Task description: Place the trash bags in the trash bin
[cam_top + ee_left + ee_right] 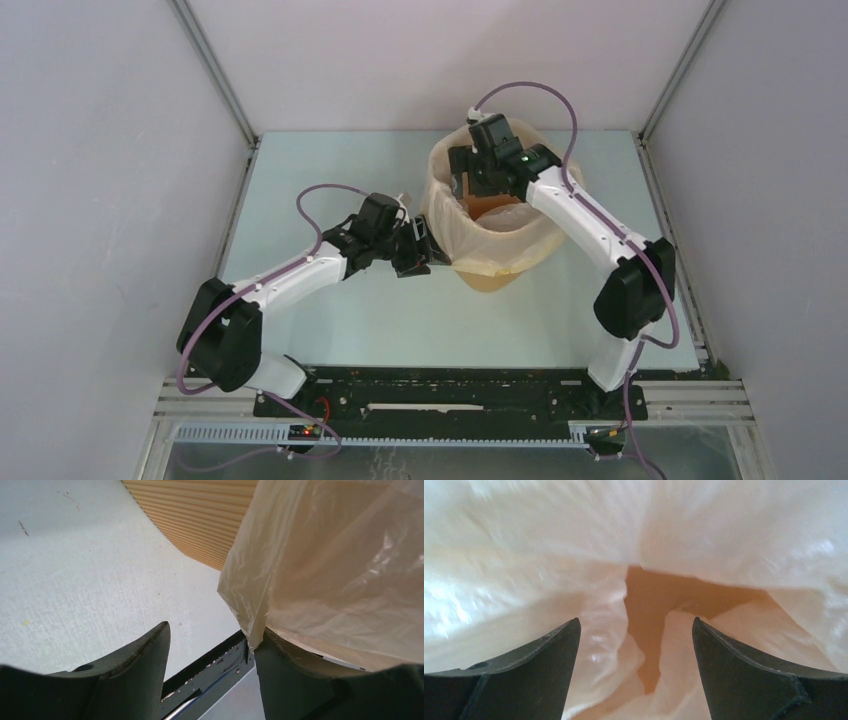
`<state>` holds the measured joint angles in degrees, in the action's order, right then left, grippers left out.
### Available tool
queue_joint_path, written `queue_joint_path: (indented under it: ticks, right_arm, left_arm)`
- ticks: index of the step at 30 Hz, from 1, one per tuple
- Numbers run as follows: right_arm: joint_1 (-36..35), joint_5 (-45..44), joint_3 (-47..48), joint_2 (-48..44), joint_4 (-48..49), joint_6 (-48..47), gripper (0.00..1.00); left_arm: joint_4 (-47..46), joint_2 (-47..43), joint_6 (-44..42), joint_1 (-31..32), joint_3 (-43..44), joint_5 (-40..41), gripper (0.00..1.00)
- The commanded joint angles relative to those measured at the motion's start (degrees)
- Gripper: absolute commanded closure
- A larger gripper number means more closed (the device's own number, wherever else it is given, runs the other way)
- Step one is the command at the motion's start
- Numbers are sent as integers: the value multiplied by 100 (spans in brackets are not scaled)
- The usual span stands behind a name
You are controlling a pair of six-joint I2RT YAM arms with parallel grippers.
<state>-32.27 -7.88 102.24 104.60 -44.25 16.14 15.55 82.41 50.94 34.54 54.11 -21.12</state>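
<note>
The orange-tan trash bin [488, 284] stands at mid-table, and its ribbed wall shows in the left wrist view [200, 520]. A translucent cream trash bag [505, 247] lines it and drapes over the rim. My right gripper [472, 187] reaches down inside the bin. It is open [636, 625], with crumpled bag [524, 555] around it and the bare orange bin bottom [649, 605] ahead. My left gripper [428, 246] is at the bin's left rim, outside it. It is open [210, 635], and the bag's hanging edge [325, 570] rests on its right finger [290, 675].
The pale table [330, 160] is fenced by white walls and aluminium posts. The black base rail [450, 405] runs along the near edge and shows between my left fingers [210, 670].
</note>
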Motion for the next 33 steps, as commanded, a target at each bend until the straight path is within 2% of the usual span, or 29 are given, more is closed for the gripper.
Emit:
queue_joint_path:
  ticks: [1, 5, 8, 17, 21, 29, 33]
  right_arm:
    - [136, -119, -682, -818, -180, -50, 9]
    - [228, -55, -1578, -1309, 193, -125, 9]
    - [313, -63, -1980, -1165, 435, -231, 9]
    - [203, 207, -1613, -35, 415, -30, 10]
    - [229, 347, -1923, -33, 633, -60, 9]
    - [237, 544, -1999, 196, 846, -568, 9]
    - [220, 597, -1984, 408, 783, -472, 10]
  left_arm:
    - [-40, -38, -99, 25, 2, 67, 34]
    - [-51, 25, -102, 26, 29, 23, 34]
    - [-52, 53, -109, 26, 32, 6, 33]
    - [37, 12, -102, 35, 93, 23, 33]
    - [96, -14, -111, 59, 105, 60, 33]
    - [97, 81, -67, 171, 191, 77, 32]
    - [114, 108, -62, 219, 259, 95, 32]
